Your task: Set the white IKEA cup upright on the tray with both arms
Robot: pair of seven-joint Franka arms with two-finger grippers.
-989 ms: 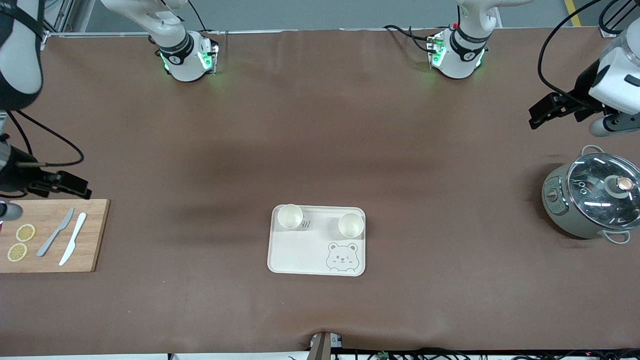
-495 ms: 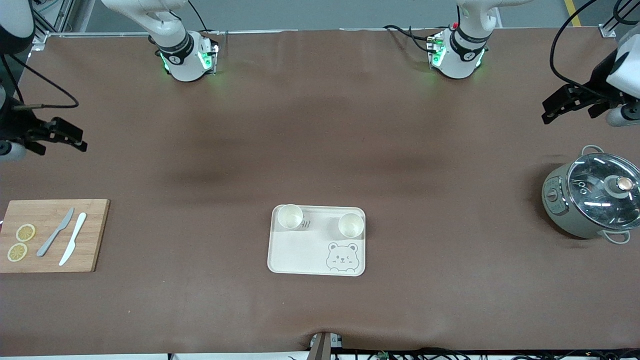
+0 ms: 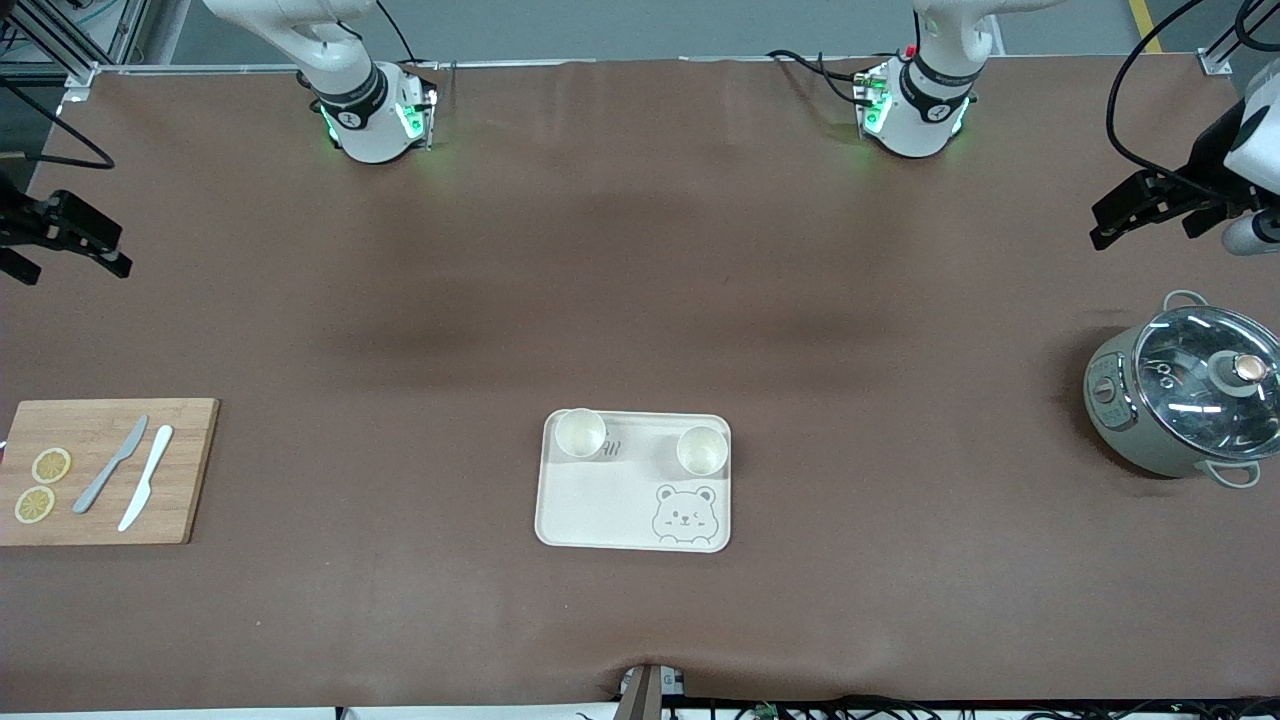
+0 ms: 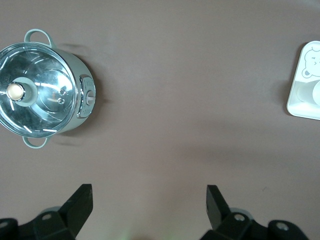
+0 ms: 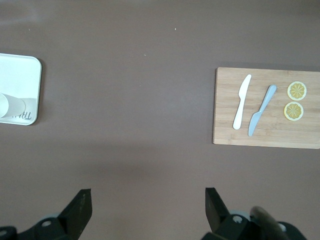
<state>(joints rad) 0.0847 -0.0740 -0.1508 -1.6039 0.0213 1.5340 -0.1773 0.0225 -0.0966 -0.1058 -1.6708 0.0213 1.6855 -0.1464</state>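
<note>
At the left edge of the front view, upper half, the right gripper (image 3: 60, 240) hangs over bare brown table (image 3: 640, 300) toward the right arm's end; its wrist view shows its fingers spread wide with nothing between them. Lower left, a wooden cutting board (image 3: 105, 470) carries two knives (image 3: 130, 478) and two lemon slices (image 3: 42, 485).

Bottom centre sits the cream tray (image 3: 633, 481) with its bear drawing. Two white cups stand upright on it, open mouths up: one cup (image 3: 580, 433) in the tray's corner toward the right arm's end, the other cup (image 3: 701, 449) toward the left arm's end, both along the tray edge farther from the front camera.

At the right, a lidded pot (image 3: 1185, 403) rests on the table. At the right edge, upper part of the frame, the left gripper (image 3: 1150, 205) hangs over the table, fingers likewise wide apart and empty.

Both grippers are well apart from the tray, which lies between them; neither looks clearly closer. With both cups seated upright, the placing appears done, and no reach toward the tray seems called for.
</note>
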